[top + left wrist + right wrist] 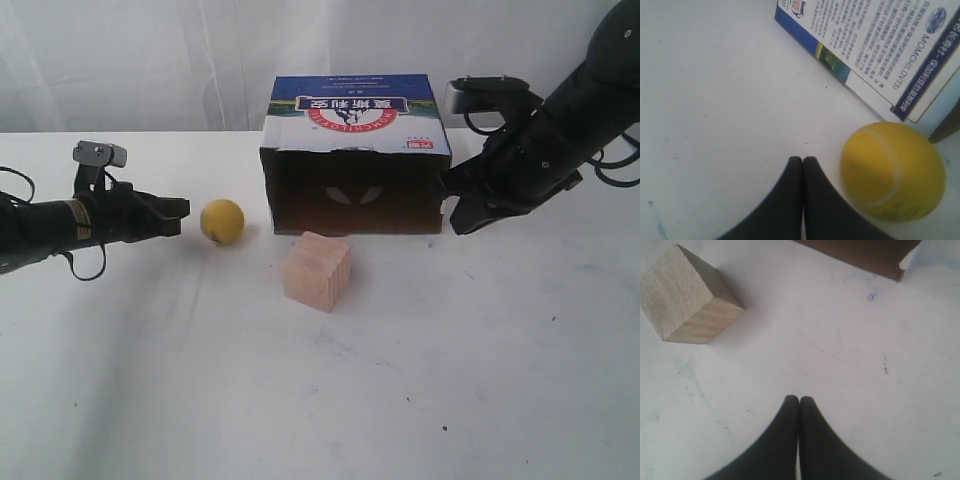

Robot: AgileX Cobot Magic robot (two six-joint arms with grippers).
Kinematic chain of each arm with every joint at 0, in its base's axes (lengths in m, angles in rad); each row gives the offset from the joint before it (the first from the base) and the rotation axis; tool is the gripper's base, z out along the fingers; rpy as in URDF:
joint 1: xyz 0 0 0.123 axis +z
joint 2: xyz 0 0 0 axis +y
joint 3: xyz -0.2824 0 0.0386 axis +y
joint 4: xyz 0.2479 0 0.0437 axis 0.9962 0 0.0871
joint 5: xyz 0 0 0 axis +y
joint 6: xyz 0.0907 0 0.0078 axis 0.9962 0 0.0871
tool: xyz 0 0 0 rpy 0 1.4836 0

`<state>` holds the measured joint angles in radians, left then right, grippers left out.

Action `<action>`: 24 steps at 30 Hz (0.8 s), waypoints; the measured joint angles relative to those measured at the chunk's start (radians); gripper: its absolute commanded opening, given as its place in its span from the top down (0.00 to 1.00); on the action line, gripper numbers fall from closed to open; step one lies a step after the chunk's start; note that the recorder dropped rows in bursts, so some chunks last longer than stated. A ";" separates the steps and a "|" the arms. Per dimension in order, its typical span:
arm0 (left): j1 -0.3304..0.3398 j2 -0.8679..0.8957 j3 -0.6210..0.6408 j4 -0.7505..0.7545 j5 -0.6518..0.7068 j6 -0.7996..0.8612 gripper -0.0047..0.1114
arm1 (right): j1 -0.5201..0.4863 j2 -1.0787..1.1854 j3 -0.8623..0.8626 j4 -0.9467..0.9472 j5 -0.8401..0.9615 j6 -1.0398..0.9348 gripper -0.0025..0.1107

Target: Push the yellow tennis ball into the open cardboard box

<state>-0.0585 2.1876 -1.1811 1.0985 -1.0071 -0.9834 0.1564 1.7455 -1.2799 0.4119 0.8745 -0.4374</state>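
Observation:
The yellow tennis ball point(222, 220) lies on the white table, left of the open cardboard box point(355, 120), whose dark inside point(350, 195) faces the front. My left gripper point(183, 208) is shut and empty, its tip a short way left of the ball. In the left wrist view the ball point(892, 172) sits just beside the closed left gripper point(803, 160), with the box's printed side point(875, 50) beyond. My right gripper point(462, 226) is shut and empty beside the box's right front corner. The right wrist view shows the closed right gripper point(799, 400) above bare table.
A pale wooden cube point(316, 270) stands in front of the box opening, slightly right of the ball; the cube point(687, 297) also shows in the right wrist view. The box's brown edge point(865, 257) lies ahead of the right gripper. A white curtain hangs behind the table.

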 measured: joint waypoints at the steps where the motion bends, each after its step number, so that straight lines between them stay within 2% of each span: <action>1: 0.000 0.000 0.000 0.003 -0.003 -0.006 0.96 | 0.000 0.000 0.000 0.000 0.000 -0.005 0.98; 5: 0.002 -0.029 0.000 0.103 -0.018 -0.080 0.96 | 0.000 0.000 0.005 0.000 -0.004 -0.040 0.98; 9: 0.002 -0.041 0.000 0.329 -0.178 -0.189 0.96 | 0.000 0.025 0.040 0.058 -0.035 -0.126 0.98; 13: 0.002 -0.051 0.000 0.471 -0.240 -0.284 0.96 | 0.000 0.098 0.045 0.128 -0.054 -0.156 0.98; 24: 0.003 -0.053 0.000 0.537 -0.262 -0.347 0.96 | 0.013 0.101 0.045 0.144 -0.070 -0.176 0.98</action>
<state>-0.0550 2.1343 -1.1811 1.6351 -1.2695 -1.3305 0.1697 1.8462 -1.2352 0.5558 0.8047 -0.6134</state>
